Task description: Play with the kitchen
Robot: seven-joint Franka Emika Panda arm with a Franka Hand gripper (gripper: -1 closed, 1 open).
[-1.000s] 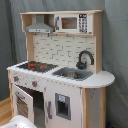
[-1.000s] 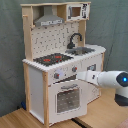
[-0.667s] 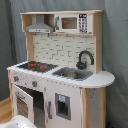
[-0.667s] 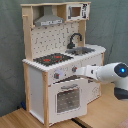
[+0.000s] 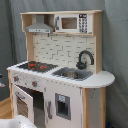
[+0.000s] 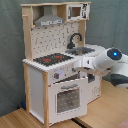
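The kitchen (image 5: 65,75) is a white and light-wood toy unit that shows in both exterior views. It has a black-red hob (image 5: 34,65), a sink (image 5: 72,74), a black faucet (image 5: 85,59), a grey hood (image 5: 40,25) and a small microwave (image 5: 70,22). In the second exterior view the kitchen (image 6: 50,35) has its windowed oven door (image 6: 67,97) standing ajar. My white arm (image 6: 107,60) reaches in from the second exterior view's right. My gripper (image 6: 81,69) is at the door's top edge, just under the counter front.
A grey curtain (image 5: 115,50) hangs behind the kitchen. The kitchen stands on a light wooden floor (image 6: 15,119). A white rounded part of the arm (image 5: 15,122) shows at the bottom left of the first exterior view.
In the second exterior view my arm has risen up to the top of the oven door. The door stands ajar as before.
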